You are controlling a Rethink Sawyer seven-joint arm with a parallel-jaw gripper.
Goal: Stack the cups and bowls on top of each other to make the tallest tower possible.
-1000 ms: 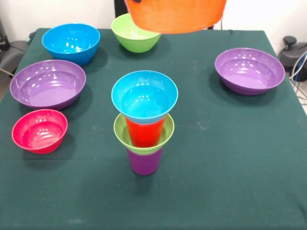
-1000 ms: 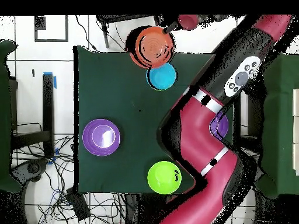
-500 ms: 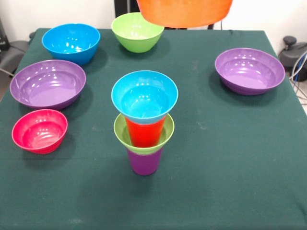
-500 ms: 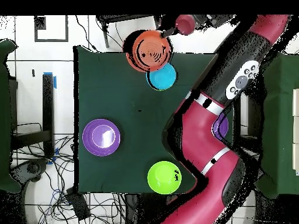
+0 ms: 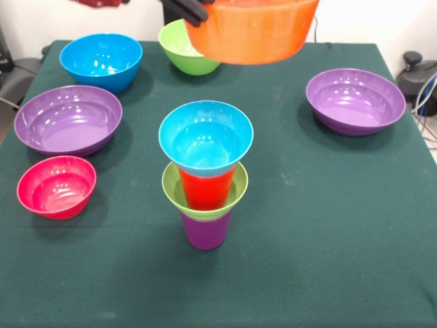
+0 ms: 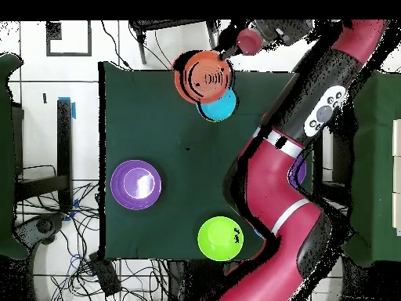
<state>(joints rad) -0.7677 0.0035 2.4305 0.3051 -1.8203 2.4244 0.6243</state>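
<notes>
Four pieces already form your tower, capped by the small blue bowl. You carry the orange bowl raised to clear that cap, the gripper clamped on its rim.

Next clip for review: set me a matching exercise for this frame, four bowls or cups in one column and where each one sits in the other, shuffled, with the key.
Things:
1. orange bowl
2. pink bowl
3. small blue bowl
4. purple cup

Places:
A. at the bottom of the tower, standing on the green cloth
B. held up in the air above the table's near side
C. on top of the tower, seated in the red cup
D. alone on the cloth, in front of a wide purple bowl

Pairs: 1-B, 2-D, 3-C, 4-A
</notes>
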